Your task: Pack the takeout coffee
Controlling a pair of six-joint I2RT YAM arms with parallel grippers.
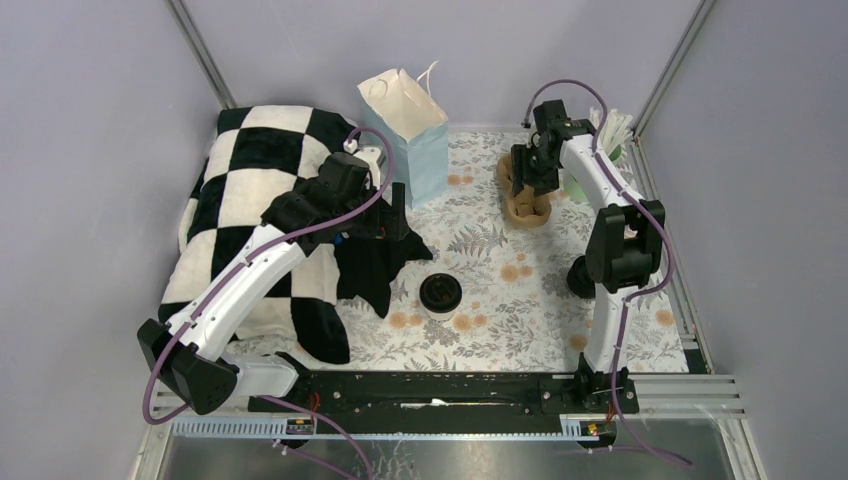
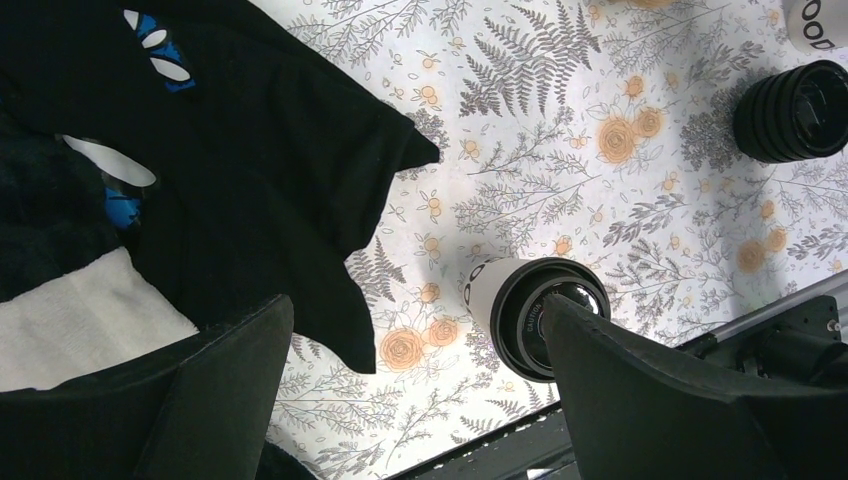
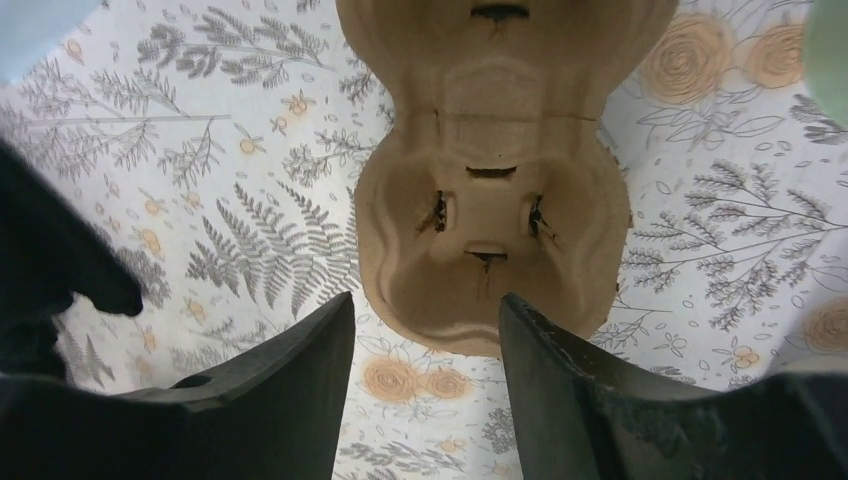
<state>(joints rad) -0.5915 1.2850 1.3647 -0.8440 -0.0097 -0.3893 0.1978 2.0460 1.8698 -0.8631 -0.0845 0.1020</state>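
Observation:
The takeout coffee point(image 1: 440, 293), a white paper cup with a black lid, stands on the floral tablecloth in the middle of the table. In the left wrist view the takeout coffee point(image 2: 512, 308) shows from above, partly behind my right-hand finger. My left gripper point(image 1: 395, 215) point(image 2: 417, 305) hangs open above the black cloth's edge, holding nothing. At the back right lies a brown pulp cup carrier point(image 1: 530, 208) point(image 3: 490, 230). My right gripper point(image 1: 530, 185) point(image 3: 425, 300) is open just above the carrier's near rim, with nothing between its fingers.
A pale blue paper bag point(image 1: 410, 135) stands open at the back centre. A checkered blanket point(image 1: 250, 190) and a black cloth point(image 1: 375, 265) point(image 2: 250, 150) cover the left side. A stack of black lids point(image 1: 580, 277) point(image 2: 795, 110) sits by the right arm. Beside it stands a lettered white cup point(image 2: 815, 25).

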